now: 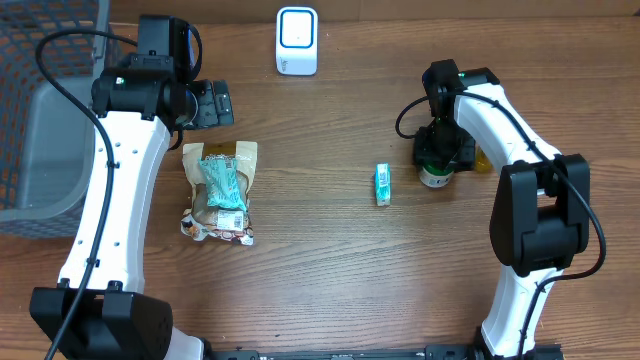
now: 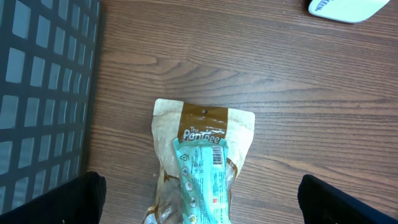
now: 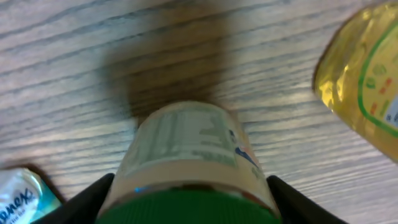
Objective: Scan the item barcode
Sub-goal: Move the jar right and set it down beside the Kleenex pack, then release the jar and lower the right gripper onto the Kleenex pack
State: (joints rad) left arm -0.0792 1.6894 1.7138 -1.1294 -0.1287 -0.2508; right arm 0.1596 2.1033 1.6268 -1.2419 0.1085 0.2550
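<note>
Overhead: your right gripper (image 1: 440, 160) sits over the green-lidded jar (image 1: 435, 178), with the scanner (image 1: 297, 40) well apart from its fingers. The left gripper (image 1: 212, 103) is spread wide and empty.

Left wrist: a snack bag (image 2: 202, 155) lies on the table between those fingers, untouched.

Right wrist: the jar fills the gap between both fingers (image 3: 87, 202). I cannot tell whether they clamp it. It is probably rigid, smooth and fairly heavy, so grip the body just under the lid (image 3: 186, 210).

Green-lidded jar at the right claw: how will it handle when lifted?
Probably rigid: the jar shows a clean cylinder shape between the fingers of the right claw. Its round, smooth-looking labelled wall could twist or slip in a two-finger pinch. Laid on its side, it would likely roll.
</note>
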